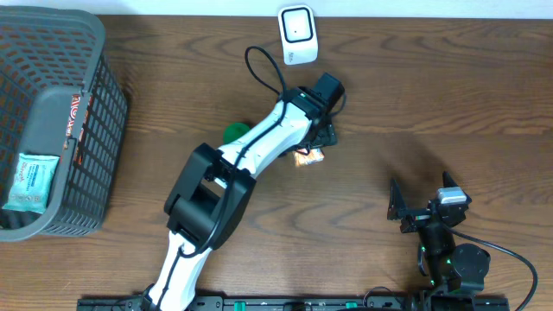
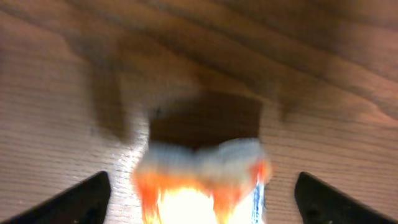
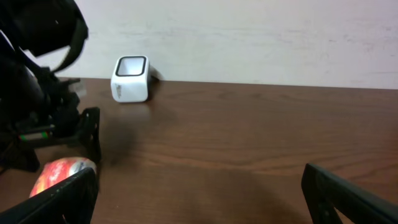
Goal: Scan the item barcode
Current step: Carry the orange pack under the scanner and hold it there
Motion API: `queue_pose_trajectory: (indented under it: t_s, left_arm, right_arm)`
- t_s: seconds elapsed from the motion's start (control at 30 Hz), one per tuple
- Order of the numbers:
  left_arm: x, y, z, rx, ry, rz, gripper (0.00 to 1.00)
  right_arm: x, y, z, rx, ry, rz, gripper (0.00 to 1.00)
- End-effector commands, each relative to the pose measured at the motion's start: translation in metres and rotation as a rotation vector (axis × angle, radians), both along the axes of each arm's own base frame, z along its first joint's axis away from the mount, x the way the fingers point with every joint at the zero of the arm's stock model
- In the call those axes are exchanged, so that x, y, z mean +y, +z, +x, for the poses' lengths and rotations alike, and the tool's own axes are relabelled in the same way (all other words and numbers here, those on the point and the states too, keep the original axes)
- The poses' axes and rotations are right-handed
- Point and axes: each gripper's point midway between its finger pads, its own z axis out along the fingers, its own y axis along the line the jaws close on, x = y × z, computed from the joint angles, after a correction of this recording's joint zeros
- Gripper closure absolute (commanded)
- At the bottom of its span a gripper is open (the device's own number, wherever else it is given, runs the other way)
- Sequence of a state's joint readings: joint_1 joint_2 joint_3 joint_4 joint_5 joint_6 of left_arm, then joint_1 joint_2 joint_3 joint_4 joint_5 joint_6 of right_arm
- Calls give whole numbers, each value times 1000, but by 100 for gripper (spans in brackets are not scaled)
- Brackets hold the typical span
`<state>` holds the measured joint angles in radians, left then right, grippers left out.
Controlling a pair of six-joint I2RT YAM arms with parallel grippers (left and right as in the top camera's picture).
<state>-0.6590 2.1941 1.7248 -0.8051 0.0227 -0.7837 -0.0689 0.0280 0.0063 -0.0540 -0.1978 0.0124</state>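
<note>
From the left wrist camera I get only a blurred picture. The packet (image 1: 308, 156) fills the lower middle as a soft orange and white shape, its bottom edge is cut off, and I cannot find any barcode on it. The left gripper (image 2: 202, 183) is released: its two dark fingers (image 2: 81, 200) stand wide on both sides of the packet and do not touch it. The packet lies on the table (image 1: 432, 104), on the robot's side of the scanner (image 1: 296, 34), near it but clearly apart. From the right wrist camera its skin looks glossy and red-orange, with a rounded end. A green object (image 1: 234, 132), to the left of the scanner and closer to the robot, is half hidden under the white left arm (image 1: 259, 142), so I cannot tell what it is. Far to the left of the scanner, the basket (image 1: 104, 112) is cut off by the frame edge. It is a grey plastic grid, and inside it I see a pale blue-green pouch (image 1: 34, 181). The right gripper (image 3: 199, 180) is also spread wide with nothing between its black fingers, and it is farther from the scanner than the packet, toward the right. The scanner is a small white box with rounded corners and a dark window. The table is brown wood with a fine straight grain.
</note>
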Motion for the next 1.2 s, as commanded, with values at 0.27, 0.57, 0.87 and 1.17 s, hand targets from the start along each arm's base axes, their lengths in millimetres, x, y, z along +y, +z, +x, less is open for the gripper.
queue_pose_trajectory:
  t_s: [0.27,0.57,0.87,1.17]
  left_arm:
    - [21,116,36,-233,-49,-112,71]
    - [-11,70,-5,-32,-171,-215,93]
    - [-6,31,-23,71,-171,-192,93]
    - [6,-36,-38,207,-153,-109,92]
  right_arm:
    - [2,-1,0,4,10,10,1]
    - [2,-1,0,4,10,10,1]
    - [2,-1,0,4,10,10,1]
    - [2,-1,0,4,10,10,1]
